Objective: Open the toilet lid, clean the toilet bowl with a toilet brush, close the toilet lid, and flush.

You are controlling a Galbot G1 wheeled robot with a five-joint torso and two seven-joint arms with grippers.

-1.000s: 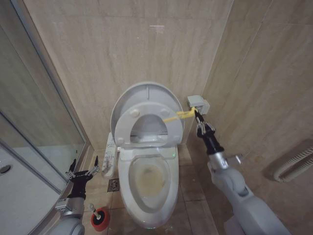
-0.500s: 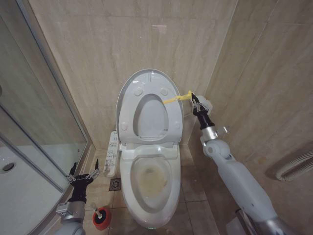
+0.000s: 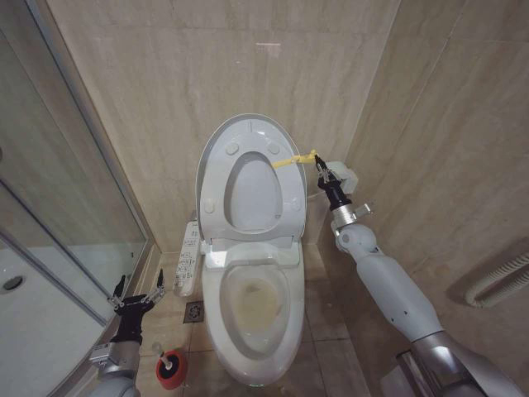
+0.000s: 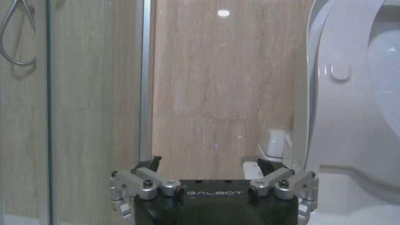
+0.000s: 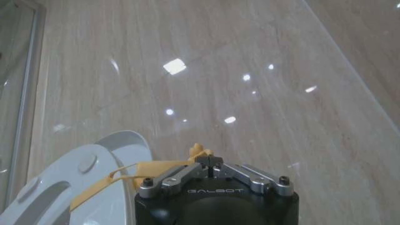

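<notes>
While the toilet lid (image 3: 248,178) stands raised against the wall, the head view shows the right gripper (image 3: 322,174) pinched on the yellow loop (image 3: 293,160) at the lid's edge. Below, the stained toilet bowl (image 3: 252,310) lies uncovered; the left gripper (image 3: 136,291) hangs low with fingers spread, above the toilet brush (image 3: 168,364) in its red cup. Left wrist view: spread fingers (image 4: 144,180) face a tiled wall beside the lid. Right wrist view: closed fingertips (image 5: 209,161) clamp the loop. Risk, as judged: released before the lid rests past vertical, it could fall shut.
</notes>
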